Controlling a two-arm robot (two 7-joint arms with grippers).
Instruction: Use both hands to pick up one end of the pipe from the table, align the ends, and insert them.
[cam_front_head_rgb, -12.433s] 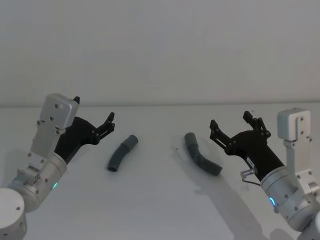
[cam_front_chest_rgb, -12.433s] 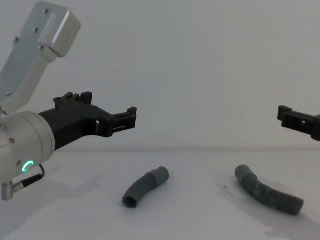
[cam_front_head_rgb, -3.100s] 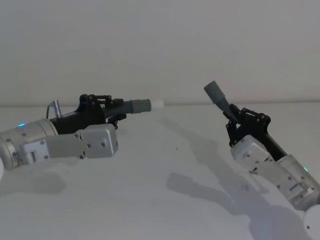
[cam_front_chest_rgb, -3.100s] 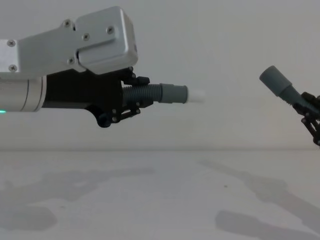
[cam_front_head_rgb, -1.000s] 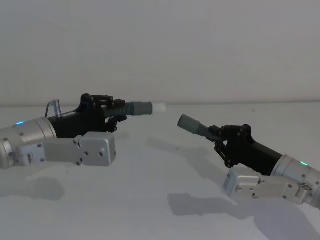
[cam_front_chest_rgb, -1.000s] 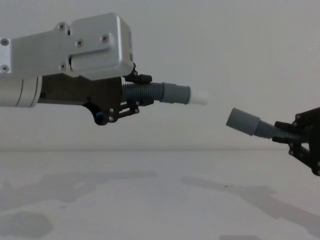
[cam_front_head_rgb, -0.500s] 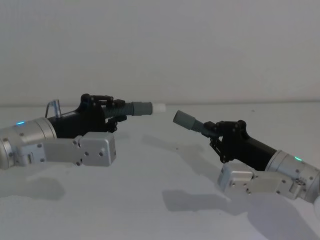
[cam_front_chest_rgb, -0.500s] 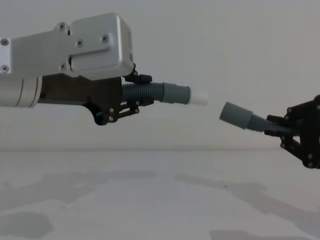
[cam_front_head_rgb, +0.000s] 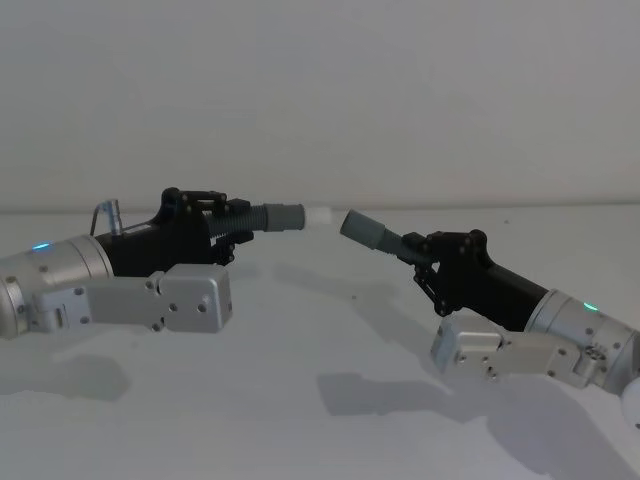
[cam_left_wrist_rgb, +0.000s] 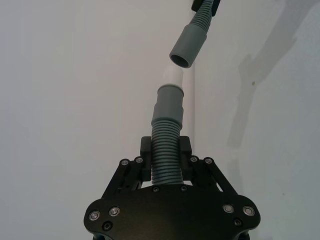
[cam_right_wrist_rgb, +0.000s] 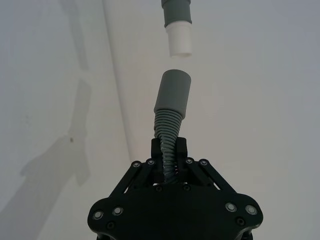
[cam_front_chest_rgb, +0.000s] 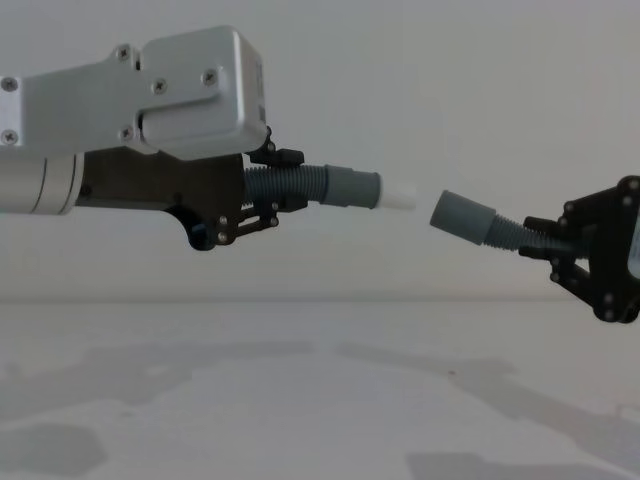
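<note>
**Clearance.** The white tip (cam_front_chest_rgb: 400, 196) and the plain cuff (cam_front_chest_rgb: 462, 217) face each other in mid-air, near but apart, with a short gap between them. In the chest view the cuff's mouth sits slightly lower than the tip and tilts up toward it. In the left wrist view the mouth lies just beyond the tip and is angled a little off its axis. Open space surrounds both ends, and the table (cam_front_head_rgb: 300, 400) lies well below them. In the head view the table's far edge, where it meets the wall (cam_front_head_rgb: 320, 100), runs behind the two ends.

**Grippers.** The left gripper (cam_front_chest_rgb: 262, 188) is clamped on the ribbed body of the left hose piece (cam_front_head_rgb: 255, 217), with a finger on either side. The hose projects straight out past the fingertips. The right gripper (cam_right_wrist_rgb: 168, 147) is likewise closed on the ribbed body of the right hose piece (cam_right_wrist_rgb: 167, 127), close behind its cuff.

**Pipe.** Both pieces are dark-grey corrugated hose. The left piece ends in a smooth grey cuff that steps down to the narrower white tip. The right piece ends in the plain cuff, which is wider than its hose and has an open round mouth.

**Arms.** The silver-grey left arm reaches in nearly level from the left. The right arm rises at a slant from the lower right. Both cast soft shadows (cam_front_head_rgb: 380, 395) on the white surface.
</note>
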